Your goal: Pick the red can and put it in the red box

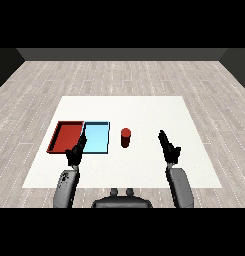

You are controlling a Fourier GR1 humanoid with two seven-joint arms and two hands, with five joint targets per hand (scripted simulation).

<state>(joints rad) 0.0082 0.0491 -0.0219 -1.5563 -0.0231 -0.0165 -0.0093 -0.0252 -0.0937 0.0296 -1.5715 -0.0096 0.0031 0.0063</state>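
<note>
A small red can (125, 137) stands upright on the white table (144, 112), just right of the light blue tray (96, 138). The red tray (67, 137) lies to the left of the blue one, touching its side. My right hand (168, 147) hovers to the right of the can, apart from it, with straight fingers pointing forward and nothing in it. Over the near edge between the two trays is my left hand (75, 152), fingers straight and holding nothing.
Both trays hold nothing. Bare white tabletop stretches behind the can and to the right of my right hand. Grey wood floor surrounds the table.
</note>
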